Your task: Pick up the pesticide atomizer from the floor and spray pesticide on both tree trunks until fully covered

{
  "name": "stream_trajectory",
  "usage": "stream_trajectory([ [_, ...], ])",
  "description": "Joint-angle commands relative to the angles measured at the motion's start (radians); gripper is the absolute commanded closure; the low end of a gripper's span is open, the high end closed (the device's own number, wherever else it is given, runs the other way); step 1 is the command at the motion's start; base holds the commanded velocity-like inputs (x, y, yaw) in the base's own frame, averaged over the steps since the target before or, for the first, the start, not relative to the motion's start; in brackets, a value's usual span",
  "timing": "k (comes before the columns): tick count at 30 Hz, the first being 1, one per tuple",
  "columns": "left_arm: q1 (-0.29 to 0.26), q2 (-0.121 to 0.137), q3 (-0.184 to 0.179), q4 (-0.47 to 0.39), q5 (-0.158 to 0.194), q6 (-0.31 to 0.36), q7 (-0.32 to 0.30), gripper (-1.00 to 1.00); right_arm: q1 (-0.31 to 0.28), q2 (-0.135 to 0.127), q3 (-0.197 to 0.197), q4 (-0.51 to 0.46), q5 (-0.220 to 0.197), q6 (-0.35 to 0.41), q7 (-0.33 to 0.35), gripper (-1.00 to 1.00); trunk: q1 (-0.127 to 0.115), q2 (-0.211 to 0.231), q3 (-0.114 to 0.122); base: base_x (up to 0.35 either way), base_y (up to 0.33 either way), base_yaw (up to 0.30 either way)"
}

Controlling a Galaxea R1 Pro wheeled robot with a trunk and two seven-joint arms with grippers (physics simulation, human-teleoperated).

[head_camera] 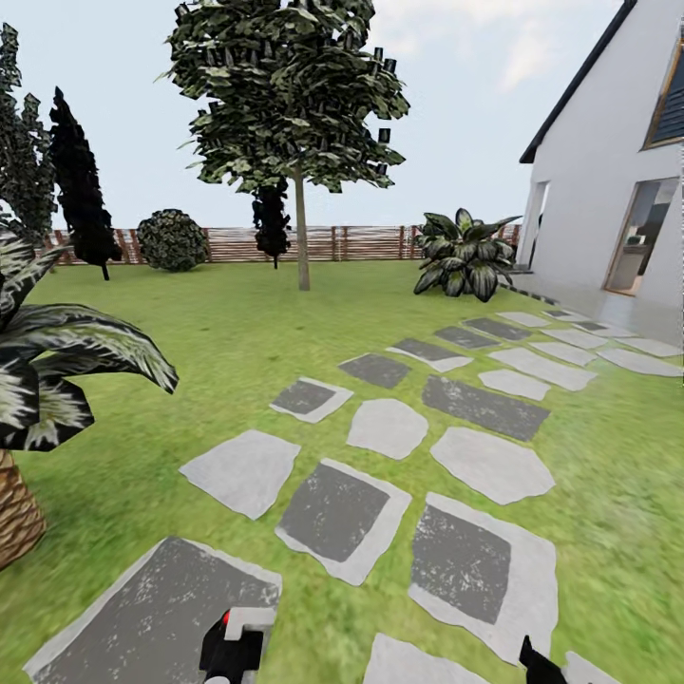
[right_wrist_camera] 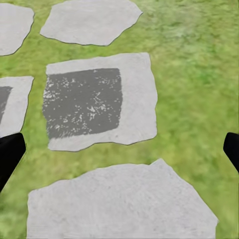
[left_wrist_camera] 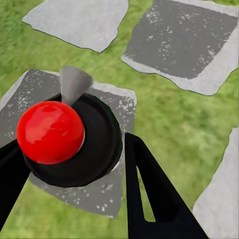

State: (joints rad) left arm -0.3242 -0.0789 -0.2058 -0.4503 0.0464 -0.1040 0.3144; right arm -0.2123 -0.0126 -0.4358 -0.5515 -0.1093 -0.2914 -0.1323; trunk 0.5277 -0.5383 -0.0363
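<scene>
I have the pesticide atomizer (left_wrist_camera: 67,142) clamped in my left hand (left_wrist_camera: 69,164), its red cap and black body between my fingers, so the pickup looks done. My right hand (right_wrist_camera: 119,149) is spread wide and holds nothing, over the stepping stones (right_wrist_camera: 97,102). One tree (head_camera: 290,104) stands far across the lawn (head_camera: 190,323) by the fence (head_camera: 332,242); its trunk (head_camera: 302,237) looks unsprayed, though it's too distant to be sure. Both trunks remain.
</scene>
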Motion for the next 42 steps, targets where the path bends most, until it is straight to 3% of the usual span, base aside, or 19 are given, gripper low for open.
stream_trajectory([
  [1, -0.001, 0.001, -0.006, 0.001, 0.005, -0.007, 0.008, 1.00, -0.001, 0.000, 0.002, 0.001, -0.010, -0.005, 0.001, -1.00, -0.001, -0.002, -0.002, 0.340, 0.000, 0.000],
  [42, -0.001, 0.002, -0.001, 0.001, 0.011, -0.017, 0.009, 1.00, -0.001, 0.000, 0.008, 0.002, -0.009, -0.005, 0.000, -1.00, -0.001, -0.002, -0.002, 0.340, 0.000, 0.034],
])
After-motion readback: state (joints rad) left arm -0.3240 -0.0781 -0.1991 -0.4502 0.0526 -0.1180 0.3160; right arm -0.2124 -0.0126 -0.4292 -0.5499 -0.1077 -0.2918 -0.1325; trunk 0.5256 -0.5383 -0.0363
